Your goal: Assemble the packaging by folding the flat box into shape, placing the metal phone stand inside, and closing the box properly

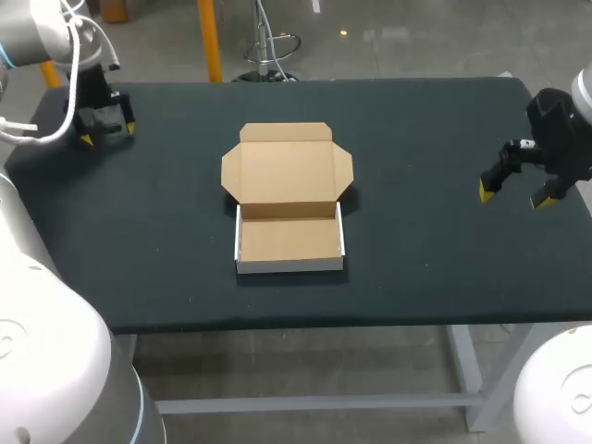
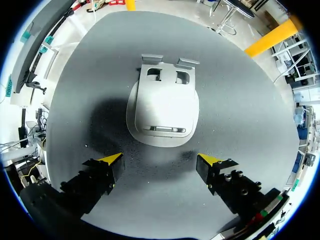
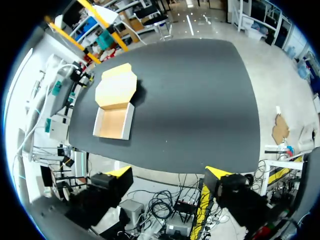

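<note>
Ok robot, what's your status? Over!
Left end effector, right end effector open, empty. Box folded, lid open, nothing inside. Phone stand lying ahead of left end effector. Nothing blocking.

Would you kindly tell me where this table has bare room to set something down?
The widest bare stretch lies between the box and the right end effector. Another lies between the box and the table's left edge. The strip before the box is narrow. The far left corner is crowded: the left end effector hangs over the phone stand.
</note>
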`<state>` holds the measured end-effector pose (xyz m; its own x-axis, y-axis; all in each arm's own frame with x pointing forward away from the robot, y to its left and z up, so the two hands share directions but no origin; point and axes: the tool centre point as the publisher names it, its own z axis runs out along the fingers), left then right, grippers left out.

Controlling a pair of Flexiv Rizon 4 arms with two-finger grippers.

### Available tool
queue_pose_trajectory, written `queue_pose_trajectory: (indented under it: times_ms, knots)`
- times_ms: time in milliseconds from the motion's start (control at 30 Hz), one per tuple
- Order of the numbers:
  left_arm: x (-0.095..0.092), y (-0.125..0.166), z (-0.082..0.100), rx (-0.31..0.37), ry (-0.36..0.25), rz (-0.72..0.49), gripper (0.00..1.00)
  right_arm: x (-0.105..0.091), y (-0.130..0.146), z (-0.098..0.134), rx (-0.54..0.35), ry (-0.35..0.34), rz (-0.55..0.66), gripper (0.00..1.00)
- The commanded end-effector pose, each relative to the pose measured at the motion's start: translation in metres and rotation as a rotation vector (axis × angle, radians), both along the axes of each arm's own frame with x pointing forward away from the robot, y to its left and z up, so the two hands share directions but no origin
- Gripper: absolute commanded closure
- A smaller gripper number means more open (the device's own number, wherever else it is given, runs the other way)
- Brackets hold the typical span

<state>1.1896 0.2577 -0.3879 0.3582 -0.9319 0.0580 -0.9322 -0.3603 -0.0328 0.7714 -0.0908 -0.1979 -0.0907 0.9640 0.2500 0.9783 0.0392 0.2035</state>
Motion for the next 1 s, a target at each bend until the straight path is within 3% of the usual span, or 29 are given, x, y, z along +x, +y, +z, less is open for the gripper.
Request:
queue_pose_trajectory:
  times_ms: [33,1000]
  knots:
    - [0.012,0.003,-0.004,-0.011,0.047,-0.005,0.00,-0.001,0.000,0.002,-0.001,0.004,0.002,0.00]
    - [0.038,0.011,-0.010,0.015,0.043,-0.018,0.00,-0.001,0.000,0.002,-0.001,0.004,0.002,0.00]
